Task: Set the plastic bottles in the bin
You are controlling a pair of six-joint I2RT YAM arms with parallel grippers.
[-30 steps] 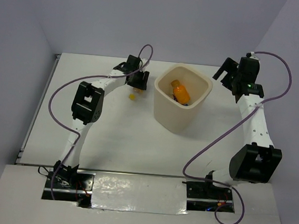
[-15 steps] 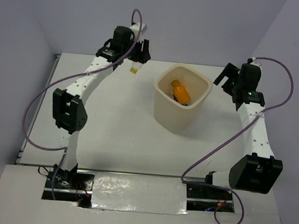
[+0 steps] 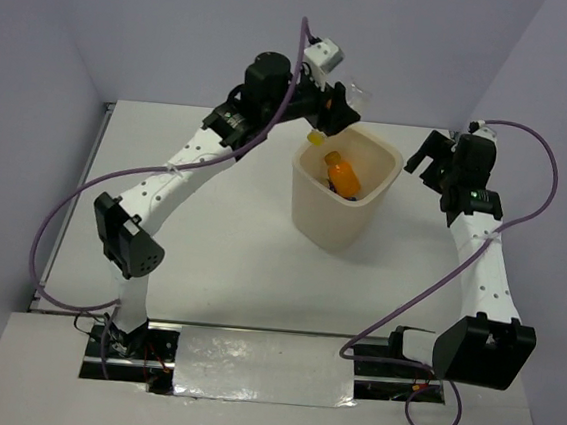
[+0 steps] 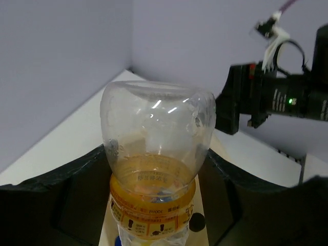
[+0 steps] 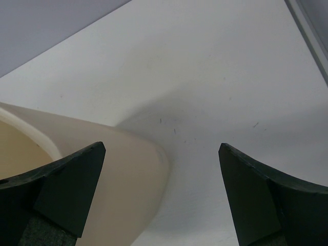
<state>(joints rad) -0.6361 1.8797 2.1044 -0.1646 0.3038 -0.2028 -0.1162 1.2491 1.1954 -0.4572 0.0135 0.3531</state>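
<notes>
My left gripper [image 3: 337,113] is opening around a clear plastic bottle [image 3: 356,93] with a yellow-orange cap [image 3: 316,135]. It has the bottle tilted, cap down, above the far left rim of the cream bin [image 3: 396,169]. In the left wrist view this bottle [image 4: 156,154] fills the space between the black fingers [image 4: 56,205], base towards the camera, orange label band low. An orange-filled bottle [image 3: 342,174] lies inside the bin. My right gripper [image 3: 432,154] hangs open just right of the bin, and in its wrist view nothing is between its fingers [image 5: 66,184] except the bin wall [image 5: 102,154] and table.
The bin stands mid-table between the two arms. The right arm's wrist [image 4: 277,97] shows beyond the bottle in the left wrist view. Purple cables [image 3: 73,202] loop beside both arms. Grey walls close the table at the back and sides.
The left arm has lifted the bottle off the table left of the bin and swung it up and right to the bin's rim. The right gripper has shifted slightly and stayed open.
</notes>
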